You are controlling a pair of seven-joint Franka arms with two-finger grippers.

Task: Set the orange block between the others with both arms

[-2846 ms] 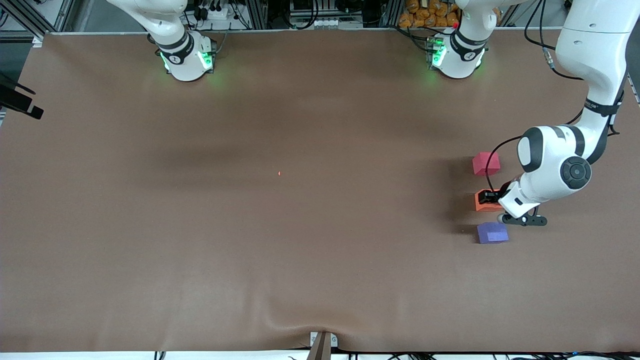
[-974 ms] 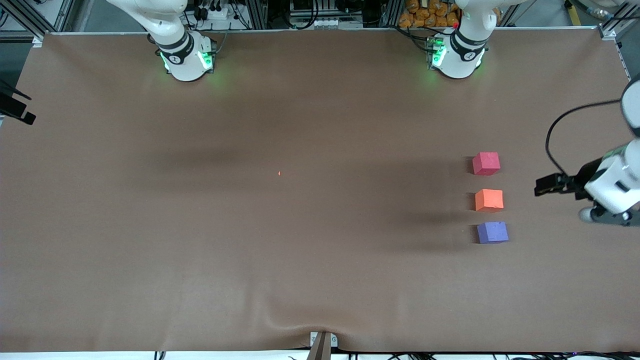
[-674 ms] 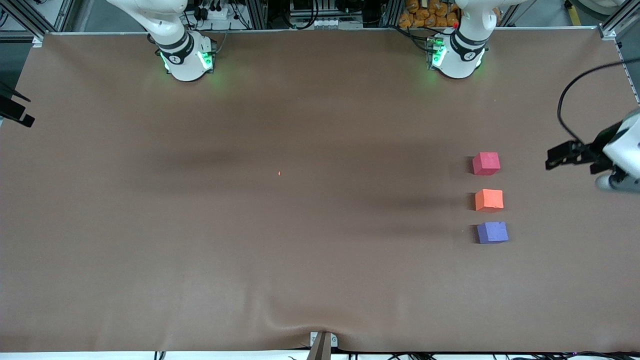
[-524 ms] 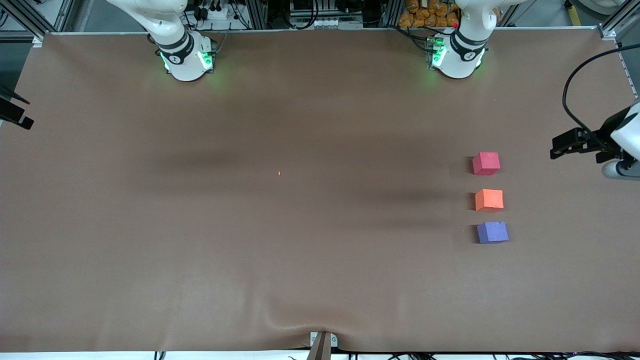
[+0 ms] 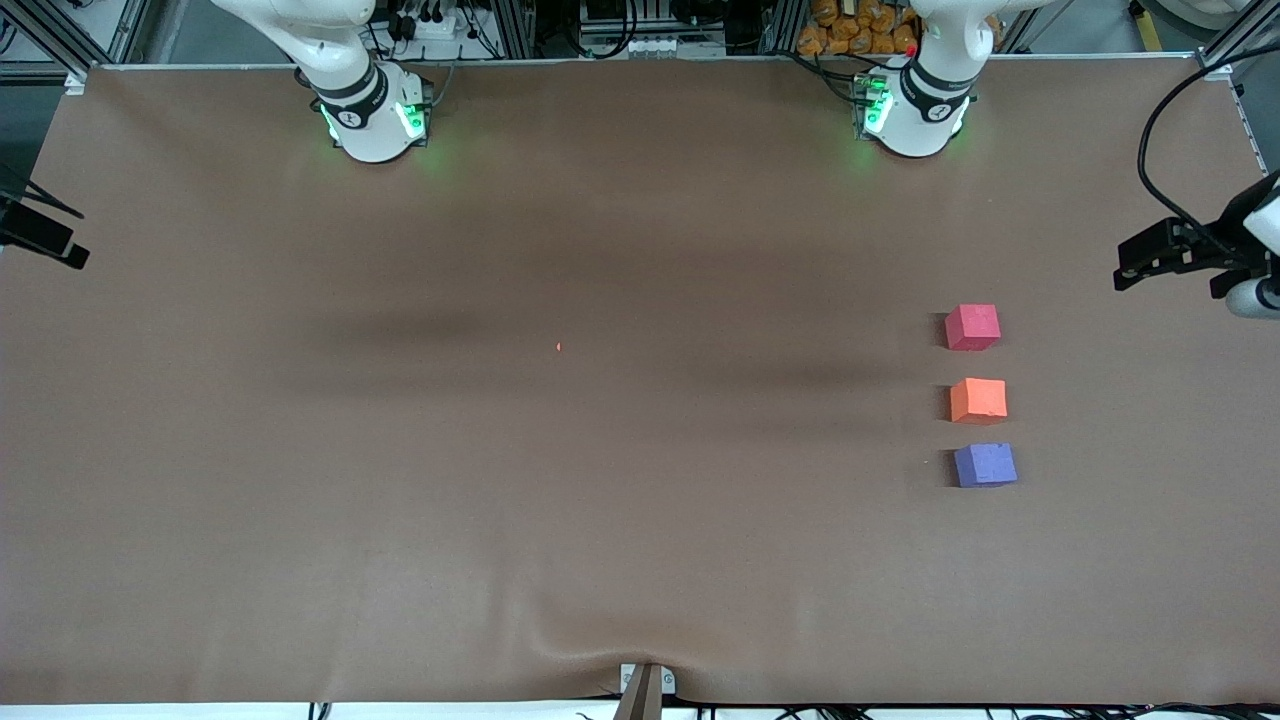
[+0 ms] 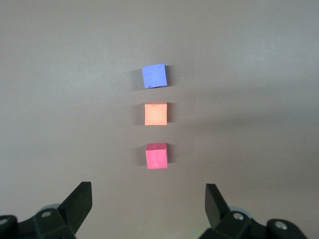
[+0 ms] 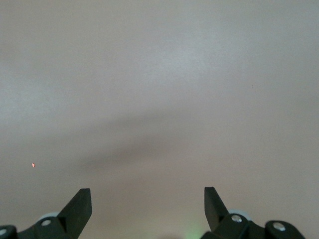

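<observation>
**Q:** Toward the left arm's end of the tabletop (image 5: 600, 520), what sits there?

**A:** Three small foam cubes in a straight row, each apart from the next. The orange block (image 5: 978, 400) is the middle one. The red-pink cube (image 5: 972, 327) lies just beside it, farther from the front camera. The purple cube (image 5: 985, 465) lies just beside it, nearer to the front camera.

**Q:** Where is the left pincer relative to the orange block?

**A:** The left pincer (image 5: 1135, 268) hangs in the air over the tabletop's edge at the left arm's end, well apart from the orange block. Its fingers (image 6: 79, 201) stand wide apart and hold nothing. Its wrist view looks down on all three cubes.

**Q:** And the right pincer?

**A:** The right pincer (image 7: 147, 204) is well apart from the orange block, over bare brown tabletop with a tiny red speck (image 7: 33, 165). Its fingers are spread wide and empty. Only a dark piece (image 5: 45, 235) shows at the front view's edge at the right arm's end.
</observation>
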